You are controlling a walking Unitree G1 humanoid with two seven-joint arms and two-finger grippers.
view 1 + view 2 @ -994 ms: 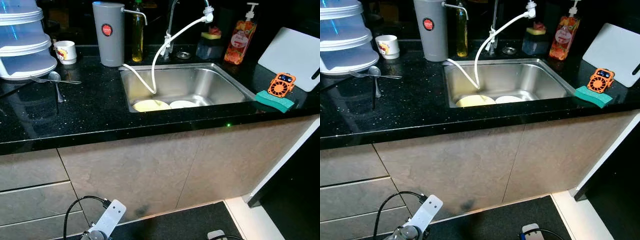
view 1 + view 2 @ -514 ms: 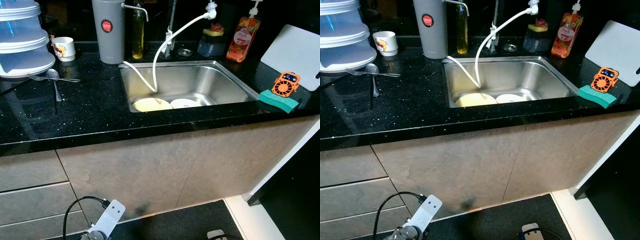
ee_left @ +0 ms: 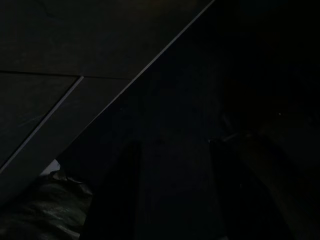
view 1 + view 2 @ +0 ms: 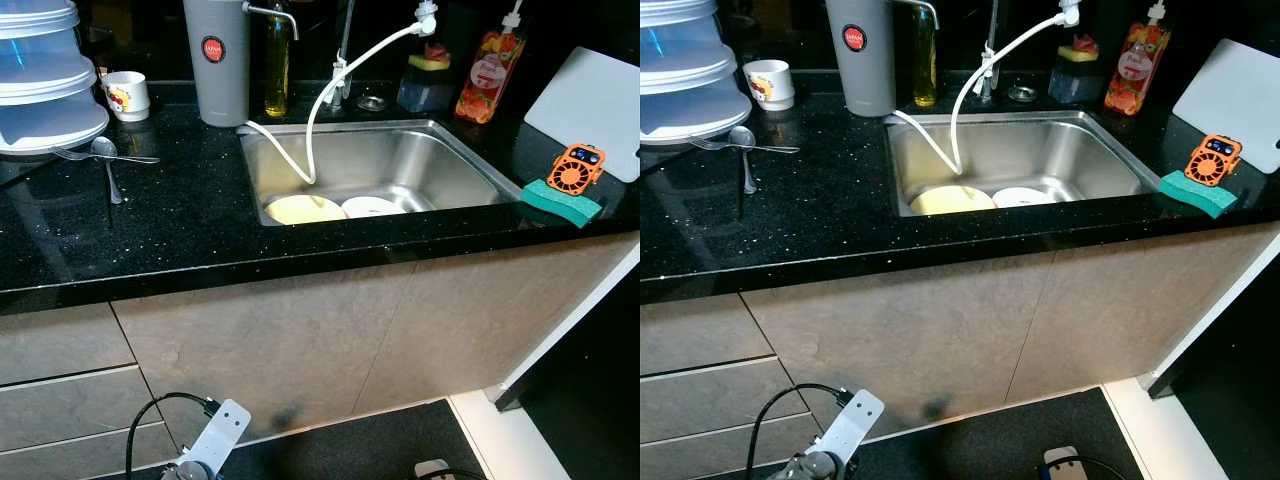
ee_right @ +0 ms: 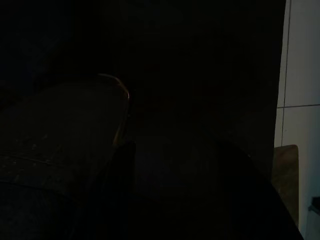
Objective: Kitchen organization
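Below the worktop edge: the left arm's silver wrist piece (image 4: 215,440) is seen hanging by the cabinet fronts, with a black cable looped beside it.
Left pincer (image 3: 175,195): two dark fingers are made out in the shaded wrist view, set apart with a gap between them; nothing is held.
Right pincer (image 5: 175,195): two dark fingers are faintly made out, likewise parted and holding nothing; a pale tiled floor strip is seen past them.
Sink (image 4: 455,165): a steel basin is set into the black worktop (image 4: 180,225).
Plates (image 4: 305,210): two pale plates are laid side by side on the sink floor, at its near wall.
Hose (image 4: 330,95): a white hose is led from the tap down into the basin.
Left of sink: a grey filter jug (image 4: 216,60), a mug (image 4: 127,95), a spoon (image 4: 106,160) and a stacked white container (image 4: 45,90) are placed.
Right of sink: an orange gadget (image 4: 580,168) is rested on a green sponge (image 4: 560,203), near a white cutting board (image 4: 590,105).
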